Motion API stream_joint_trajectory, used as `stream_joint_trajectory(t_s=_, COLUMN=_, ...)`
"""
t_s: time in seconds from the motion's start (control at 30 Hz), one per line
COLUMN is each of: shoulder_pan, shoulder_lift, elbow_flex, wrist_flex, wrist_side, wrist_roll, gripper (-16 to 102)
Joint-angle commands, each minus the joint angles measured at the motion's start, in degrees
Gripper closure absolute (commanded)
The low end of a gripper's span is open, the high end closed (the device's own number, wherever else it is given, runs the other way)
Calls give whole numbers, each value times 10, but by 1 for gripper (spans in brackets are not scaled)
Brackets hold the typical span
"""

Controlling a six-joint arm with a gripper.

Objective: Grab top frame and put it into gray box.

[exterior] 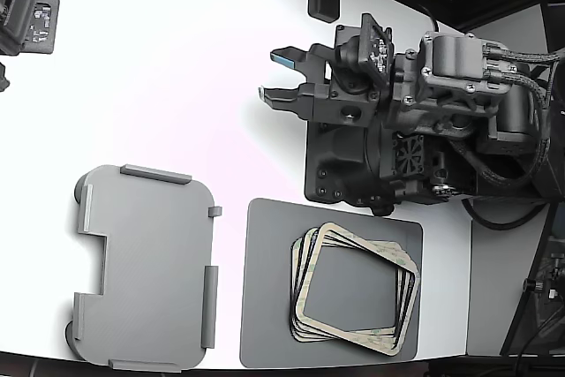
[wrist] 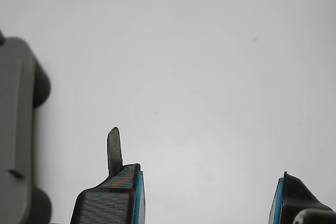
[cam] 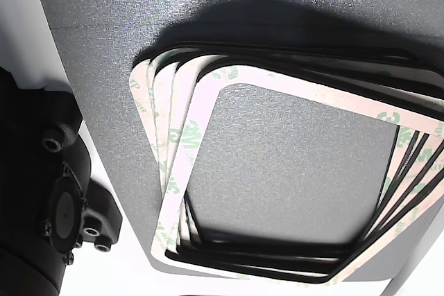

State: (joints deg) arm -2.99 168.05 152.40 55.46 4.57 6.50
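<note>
The top frame (exterior: 366, 245) is a cream rectangle with an open middle. It lies skewed on a pile of like frames on the dark mat (exterior: 269, 306), at the exterior view's lower right. It shows close up in the other view (cam: 182, 171), with greenish tape marks. The gray box (exterior: 146, 267) is empty at the lower left; its edge shows in the wrist view (wrist: 16, 129). My gripper (exterior: 275, 77) is open and empty over the white table, well away from the frames and the box. In the wrist view its fingertips (wrist: 121, 192) stand wide apart around the gripper's gap (wrist: 207, 203).
The arm's black base (exterior: 371, 165) stands just behind the mat and shows in the other view (cam: 55, 199). A dark device (exterior: 26, 19) sits at the exterior view's upper left. The white table (exterior: 159, 86) lies between gripper and box.
</note>
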Motion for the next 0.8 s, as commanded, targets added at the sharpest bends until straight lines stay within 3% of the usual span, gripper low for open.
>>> stream_joint_trajectory(t_s=0.0, shoulder_pan=-4, shoulder_lift=13, elbow_flex=-11, wrist_flex=-2, wrist_side=-1, wrist_roll=-1, gripper=-14)
stream_joint_trajectory(t_s=0.6, shoulder_pan=-6, shoulder_lift=7, elbow_flex=-14, wrist_flex=-4, wrist_side=-19, wrist_roll=-10, gripper=-14)
stream_joint_trajectory(t_s=0.77, shoulder_pan=22, shoulder_lift=-61, elbow_flex=-105, wrist_flex=10, wrist_side=-12, wrist_roll=-21, gripper=-14)
